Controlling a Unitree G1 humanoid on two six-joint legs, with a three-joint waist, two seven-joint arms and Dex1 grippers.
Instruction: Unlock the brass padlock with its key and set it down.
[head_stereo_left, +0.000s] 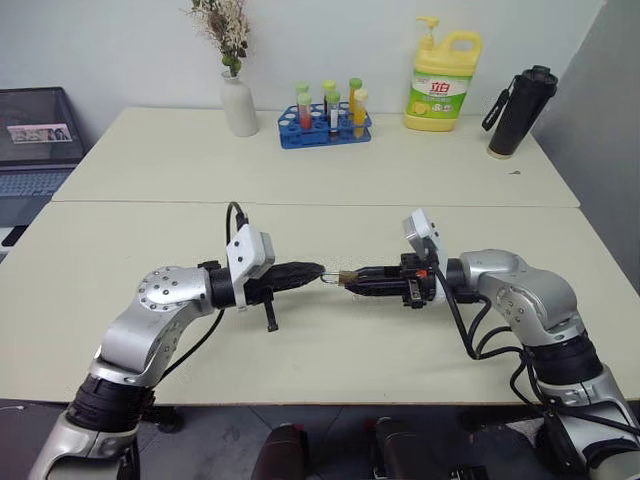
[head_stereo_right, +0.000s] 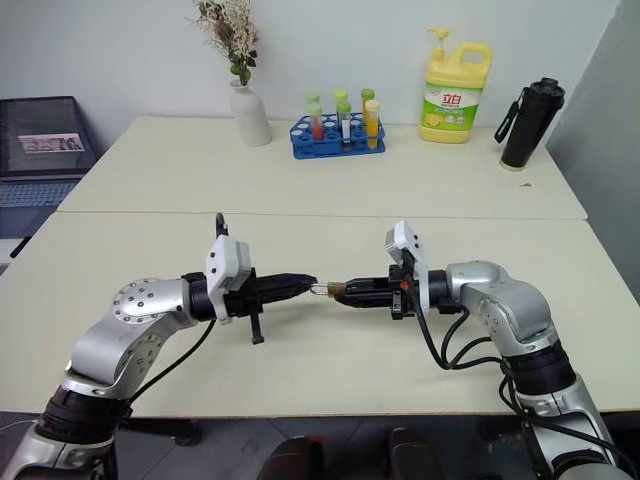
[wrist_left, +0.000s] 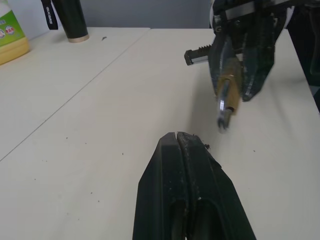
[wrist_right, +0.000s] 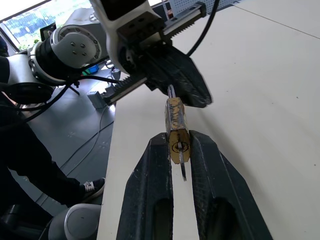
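- Both grippers meet tip to tip above the near table (head_stereo_left: 120, 300), at about the centre of the head views.
- Left gripper (head_stereo_left: 318, 270): its two black fingers are pressed flat together, with no gap between them in the left wrist view (wrist_left: 176, 137). It points level toward 3 o'clock, at the right gripper. Its tip sits at the shackle end of the padlock; it does not pinch the shackle.
- Right gripper (wrist_right: 179, 137): its fingers pinch the brass padlock (wrist_right: 176, 125) by the flat sides of its body, and it points level toward 9 o'clock.
- Brass padlock: held off the table between the two gripper tips (head_stereo_left: 347, 276). Its thin silver shackle sticks out toward the left gripper, and its keyhole face turns back toward the right wrist camera.
- Key (wrist_right: 183, 172): a thin silvery sliver sticks out of the padlock's keyhole, between the right fingers; too small to tell more.
- Far table, toward 12 o'clock: a white vase (head_stereo_left: 239, 103) with dried flowers at 11 o'clock, a blue rack of test tubes (head_stereo_left: 325, 124) at 12, a yellow detergent bottle (head_stereo_left: 443, 82) at 1, and a black flask (head_stereo_left: 521, 110) toward 2 o'clock.
- At 10 o'clock, off the tables, stands an open laptop.
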